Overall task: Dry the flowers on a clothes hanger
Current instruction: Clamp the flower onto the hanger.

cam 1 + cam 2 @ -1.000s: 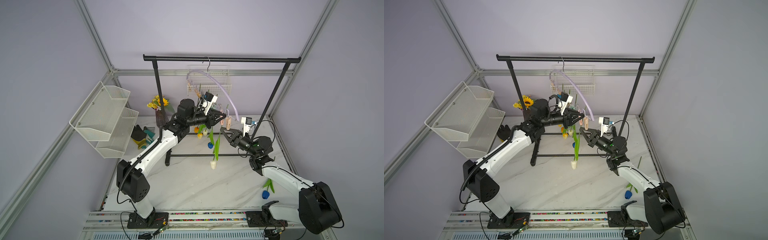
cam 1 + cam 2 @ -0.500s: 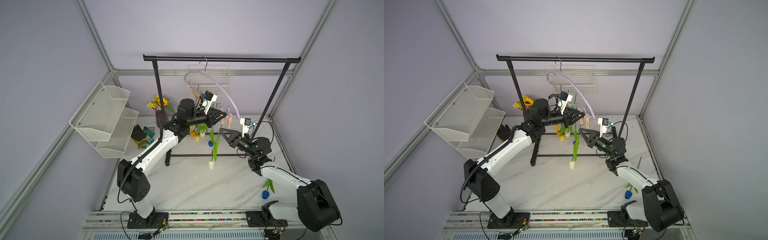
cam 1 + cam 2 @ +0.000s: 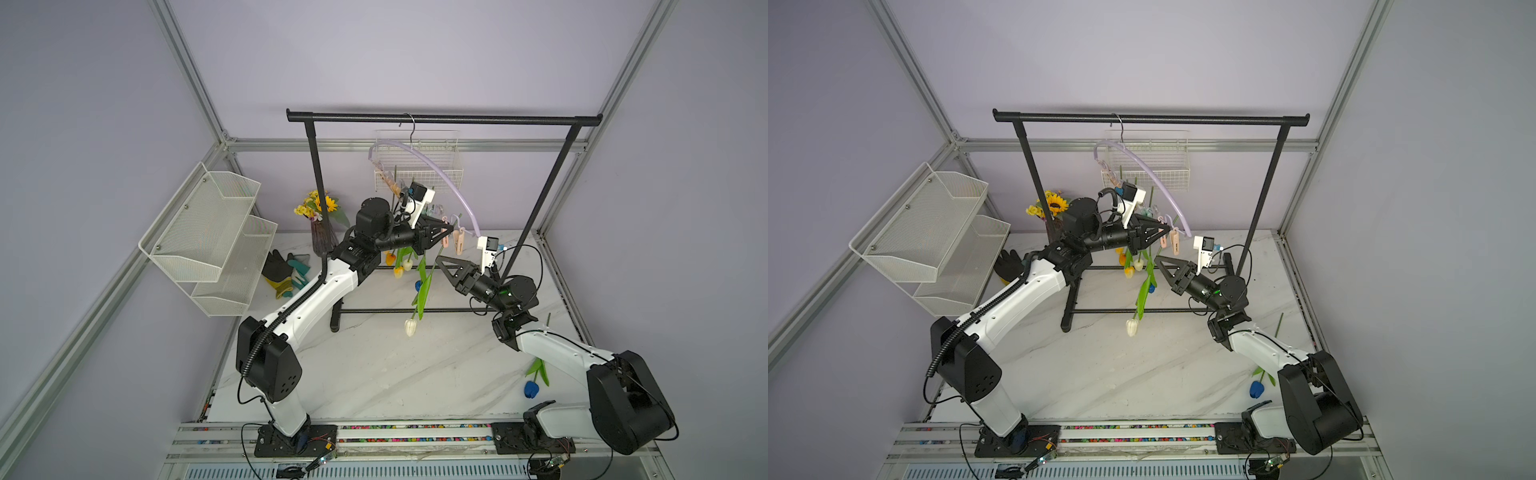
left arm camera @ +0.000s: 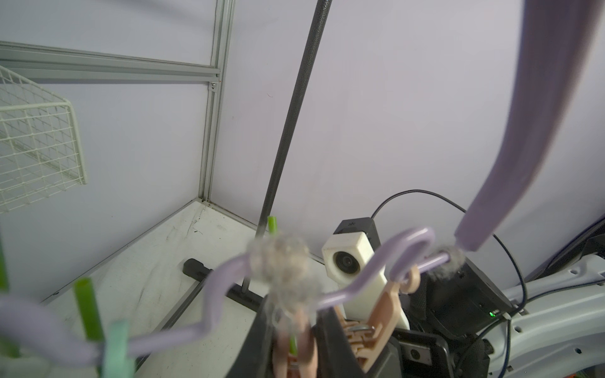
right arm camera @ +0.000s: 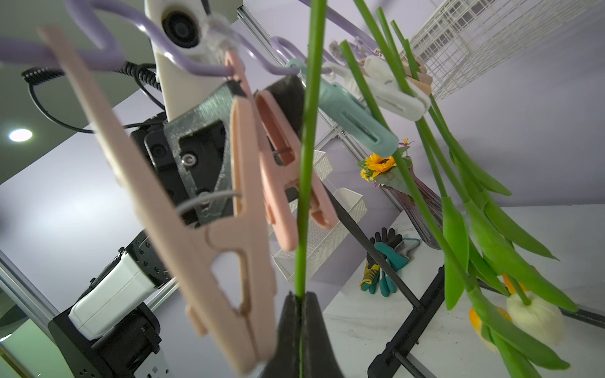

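Note:
The clothes hanger (image 3: 436,174) (image 3: 1154,174), a pale lilac arch, hangs tilted from the rack bar. My left gripper (image 3: 446,230) (image 4: 294,343) is shut on a pink clip (image 4: 281,347) near its lower end. My right gripper (image 3: 438,259) (image 5: 299,297) is shut on the green stem (image 5: 306,163) of a white tulip (image 3: 410,327) that hangs head down. The stem runs up right beside the held pink clip (image 5: 278,170). Several other flowers (image 3: 397,266) (image 5: 458,229) hang from other clips. A blue tulip (image 3: 531,388) lies on the table by the right arm.
The black garment rack (image 3: 440,119) spans the back, its foot bars on the marble table (image 3: 374,374). A sunflower bouquet in a purple vase (image 3: 320,237), gloves (image 3: 286,270) and white mesh shelves (image 3: 212,232) stand at the left. A wire basket (image 3: 449,166) hangs on the back wall.
The right gripper has shifted slightly left with the white tulip, whose head has swung left. The hanger has slid a little left along the bar. Both grips are unchanged.

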You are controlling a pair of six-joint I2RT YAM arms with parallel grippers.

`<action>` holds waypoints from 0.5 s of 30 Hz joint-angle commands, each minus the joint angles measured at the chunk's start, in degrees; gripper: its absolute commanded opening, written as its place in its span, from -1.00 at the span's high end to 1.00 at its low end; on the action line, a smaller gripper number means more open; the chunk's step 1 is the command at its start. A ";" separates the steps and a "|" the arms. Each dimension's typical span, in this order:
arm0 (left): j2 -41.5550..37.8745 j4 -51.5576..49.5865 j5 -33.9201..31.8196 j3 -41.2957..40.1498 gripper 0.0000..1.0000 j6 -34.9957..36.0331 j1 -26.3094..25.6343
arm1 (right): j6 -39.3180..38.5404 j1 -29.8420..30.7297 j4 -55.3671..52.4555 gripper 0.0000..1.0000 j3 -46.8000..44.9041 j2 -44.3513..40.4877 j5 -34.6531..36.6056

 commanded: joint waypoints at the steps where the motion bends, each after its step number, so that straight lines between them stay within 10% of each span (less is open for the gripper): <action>1: -0.19 2.24 -0.05 2.04 0.70 -0.03 -0.45 | -0.72 0.66 1.47 1.00 1.12 -0.10 0.29; 15: -0.39 2.04 -0.88 2.38 0.09 -0.37 -0.43 | -3.63 0.64 -3.28 1.00 1.26 -1.15 1.01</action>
